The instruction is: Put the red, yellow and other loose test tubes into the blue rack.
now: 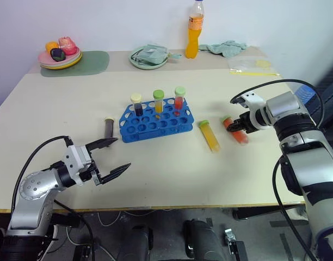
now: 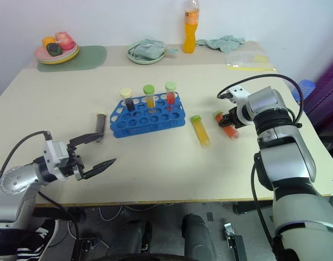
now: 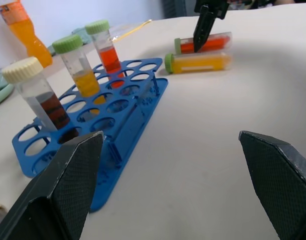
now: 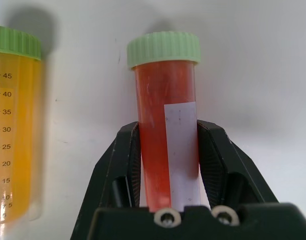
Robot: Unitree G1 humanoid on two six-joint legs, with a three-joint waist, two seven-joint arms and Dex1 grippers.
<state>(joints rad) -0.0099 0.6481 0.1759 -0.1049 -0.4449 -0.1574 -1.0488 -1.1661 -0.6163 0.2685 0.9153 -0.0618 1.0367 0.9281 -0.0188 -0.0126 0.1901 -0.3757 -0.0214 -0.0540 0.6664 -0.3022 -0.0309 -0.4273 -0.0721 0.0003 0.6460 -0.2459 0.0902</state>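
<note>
1. Jaws of the left gripper (image 1: pixel 113 155) are standing wide open and empty, hovering over the near left part of the pale beige worktop (image 1: pixel 172 179).
2. Jaws of the right gripper (image 1: pixel 235 126) are pressing closed on the red-filled clear plastic test tube with a green screw cap (image 4: pixel 168 135), gripping it on both sides of its barrel below the cap; it is lying on the worktop to the right of the rack.
3. Just beside it, toward the rack, the yellow-filled clear plastic test tube with a green cap (image 1: pixel 210 135) is lying flat, untouched.
4. Left of the rack, the dark-filled small tube (image 1: pixel 109 127) is lying loose as well.
5. Between them, the blue plastic rack with rows of round holes (image 1: pixel 155 124) is already holding three upright capped tubes (image 1: pixel 158 101) in its back row, with the front holes free.
6. Handling judgement: the tube is looking light, stiff and smooth, so it could be slipping or rolling in a weak pinch; mid-barrel is seeming the best hold, and it will be needing tipping upright before going into a hole.
7. Farther back, an orange drink bottle (image 1: pixel 194 30), a pink plate of toy fruit (image 1: pixel 60 54) and a crumpled grey-green cloth (image 1: pixel 225 48) are sitting near the wall.
</note>
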